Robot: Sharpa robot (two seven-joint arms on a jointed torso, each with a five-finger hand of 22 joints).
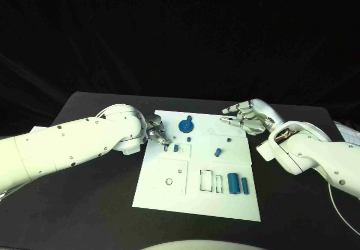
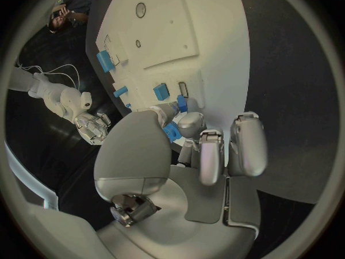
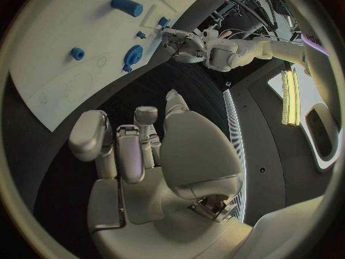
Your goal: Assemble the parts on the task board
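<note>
The white task board (image 1: 172, 192) lies in the middle of the black table. My left hand (image 1: 156, 131) is over its far left corner, fingers pointing down at the board. In the left wrist view a small blue part (image 2: 171, 132) sits pinched between the thumb and a finger of the left hand (image 2: 194, 149). One small blue part stands just beside those fingertips. A blue gear (image 1: 185, 125) lies to their right. My right hand (image 1: 247, 117) hovers over the far right corner, fingers apart and holding nothing. Two blue cylinders (image 1: 239, 184) lie near the front right.
More small blue parts (image 1: 217, 152) are scattered over the far half of the board, and rectangular slots (image 1: 206, 179) and a round hole (image 1: 169, 181) are in its near half. Black table (image 1: 90, 208) surrounds the board. White sheets (image 1: 346, 130) lie at the table's right edge.
</note>
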